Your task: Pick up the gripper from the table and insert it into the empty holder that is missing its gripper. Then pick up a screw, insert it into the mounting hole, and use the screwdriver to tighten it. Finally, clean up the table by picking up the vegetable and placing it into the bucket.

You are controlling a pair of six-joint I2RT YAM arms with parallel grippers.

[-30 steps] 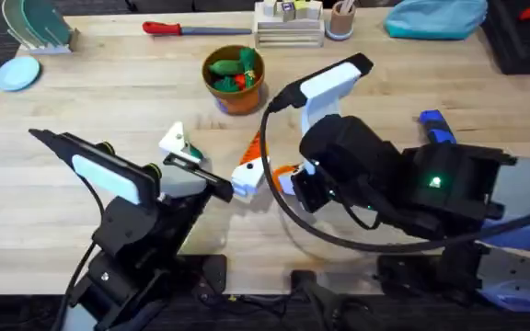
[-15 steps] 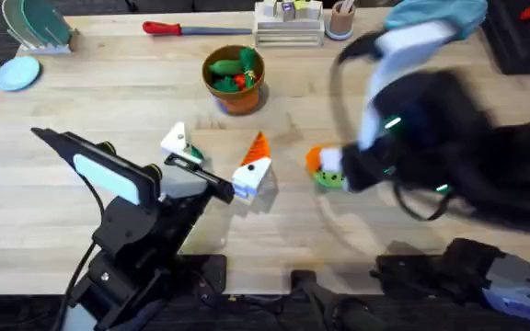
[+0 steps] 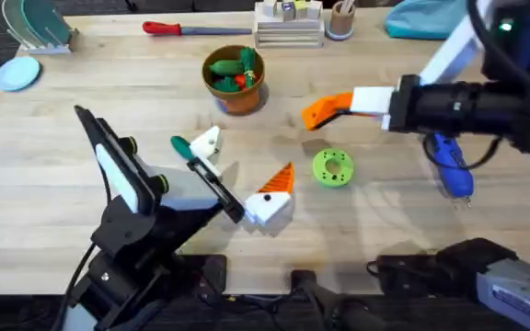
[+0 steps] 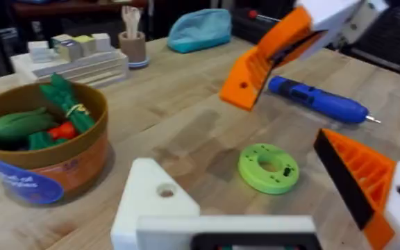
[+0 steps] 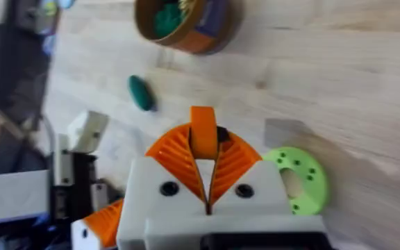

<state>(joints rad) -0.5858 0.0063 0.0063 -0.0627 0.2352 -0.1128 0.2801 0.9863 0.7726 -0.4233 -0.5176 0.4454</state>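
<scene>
Overhead, the left gripper (image 3: pixel 247 184) hangs low over the pale wood table (image 3: pixel 63 165), its white finger and its orange-padded finger spread wide apart with nothing between them. The vegetable (image 3: pixel 180 145), a smooth dark green oblong, lies on the boards just beyond the white finger, apart from it. The right gripper (image 3: pixel 318 112) sits further back, its orange fingers closed on a loose orange gripper finger. A flat green ring (image 3: pixel 332 168) with small holes lies between the two grippers. The screwdriver (image 3: pixel 450 165), thick and blue, lies under the right arm, partly hidden. The bucket (image 3: pixel 235 78) stands behind, holding green and red toy pieces.

From the left wrist, the ring (image 4: pixel 269 167) lies beyond the parted fingers, the screwdriver (image 4: pixel 318 102) farther off, thin tip visible.

From the right wrist, the ribbed orange pads hold the loose finger; the vegetable (image 5: pixel 141 92) lies well ahead, blurred.
</scene>
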